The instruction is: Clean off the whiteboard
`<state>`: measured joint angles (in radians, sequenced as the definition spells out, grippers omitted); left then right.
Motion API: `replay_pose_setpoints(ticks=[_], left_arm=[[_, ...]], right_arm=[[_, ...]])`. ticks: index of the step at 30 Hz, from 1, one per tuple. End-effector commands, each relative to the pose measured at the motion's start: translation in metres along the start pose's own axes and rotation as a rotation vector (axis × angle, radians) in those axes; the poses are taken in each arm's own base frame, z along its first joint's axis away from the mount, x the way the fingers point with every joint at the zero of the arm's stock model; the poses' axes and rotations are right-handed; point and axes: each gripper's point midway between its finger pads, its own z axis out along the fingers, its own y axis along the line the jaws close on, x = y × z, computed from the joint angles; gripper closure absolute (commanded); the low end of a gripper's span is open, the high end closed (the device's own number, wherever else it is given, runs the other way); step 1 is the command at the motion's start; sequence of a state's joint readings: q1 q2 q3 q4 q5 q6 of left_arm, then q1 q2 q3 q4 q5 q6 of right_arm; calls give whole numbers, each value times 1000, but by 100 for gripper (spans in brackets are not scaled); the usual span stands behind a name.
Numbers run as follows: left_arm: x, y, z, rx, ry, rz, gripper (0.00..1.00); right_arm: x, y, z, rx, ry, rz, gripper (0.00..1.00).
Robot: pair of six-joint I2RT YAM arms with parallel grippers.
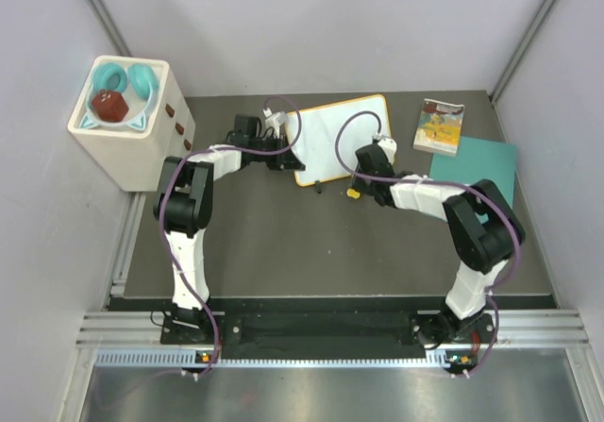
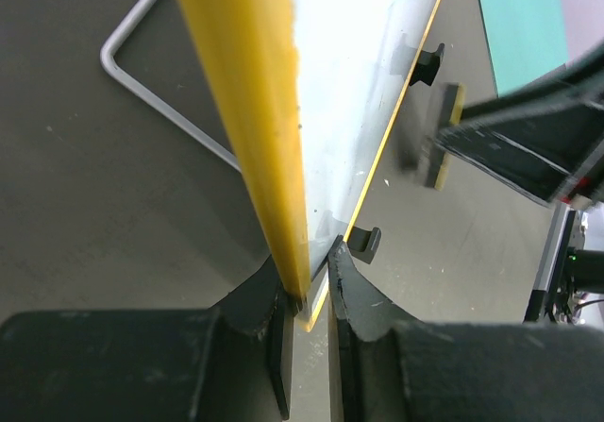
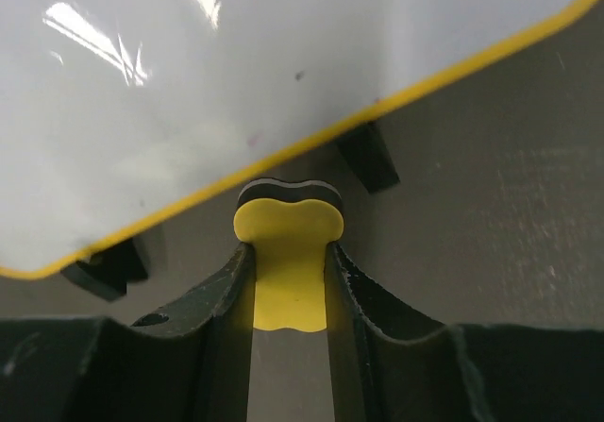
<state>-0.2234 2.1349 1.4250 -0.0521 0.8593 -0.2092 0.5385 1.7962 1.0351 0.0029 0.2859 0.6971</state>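
Sitting toward the far middle of the counter (image 1: pixel 283 243), the whiteboard (image 1: pixel 321 143) lies at an angle between the two arms, its orange-yellow rim and small black feet plain to see. The left claw (image 2: pixel 310 280) is clenched on the rim at the board's left edge, one finger on either side. That grip looks meant to brace the board so it does not slide while it is rubbed. The right claw (image 3: pixel 288 261) is clamped on a yellow eraser (image 3: pixel 288 224) with its dark felt end pointing at the board. The eraser sits just off the near rim, between two of the feet, and is not on the white face. That face looks almost clean, with only a few faint specks in the right wrist view, so the wiping seems largely done.

The counter is a dark grey matte sheet. To the board's right lie a small picture book (image 1: pixel 440 126) and a teal sheet (image 1: pixel 481 162), and a white box (image 1: pixel 132 153) stands at the far left. Pale walls close in the sides and back.
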Motion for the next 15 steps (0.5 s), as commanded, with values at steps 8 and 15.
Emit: replay_pose_setpoints(ticks=[8, 15], left_arm=[[56, 54, -8, -270, 104, -18, 89], [50, 51, -12, -284, 80, -10, 70]], right_arm=[[-1, 5, -94, -162, -1, 70, 71], [67, -39, -97, -77, 156, 132, 46]])
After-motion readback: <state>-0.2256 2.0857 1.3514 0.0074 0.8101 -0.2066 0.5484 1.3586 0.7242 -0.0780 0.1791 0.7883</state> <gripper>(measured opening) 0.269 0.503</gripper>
